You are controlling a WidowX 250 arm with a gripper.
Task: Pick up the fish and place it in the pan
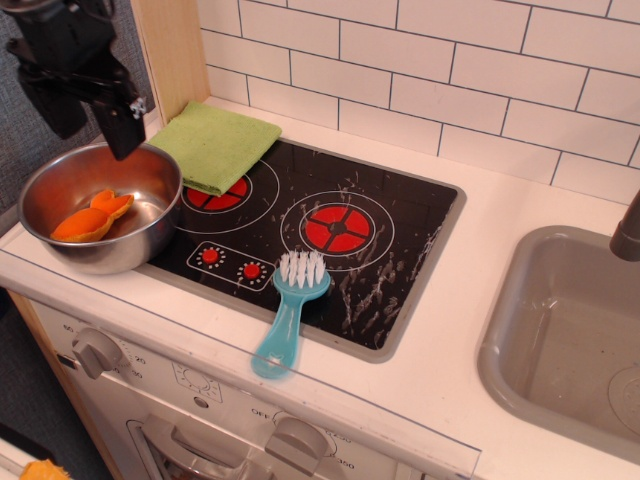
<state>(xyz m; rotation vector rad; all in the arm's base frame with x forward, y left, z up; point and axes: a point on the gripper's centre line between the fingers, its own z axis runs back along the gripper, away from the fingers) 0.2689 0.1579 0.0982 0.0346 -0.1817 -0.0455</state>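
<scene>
The orange fish lies inside the shiny steel pan, on its left side, tail toward the back. The pan stands at the left end of the counter, partly over the stove's left edge. My black gripper hangs open and empty above the pan's back rim, its two fingers spread apart, not touching the fish or the pan.
A green cloth lies folded behind the pan on the stove's back left corner. A blue-handled white brush lies at the black stove's front edge. A grey sink basin is at the right. A wooden post stands behind the gripper.
</scene>
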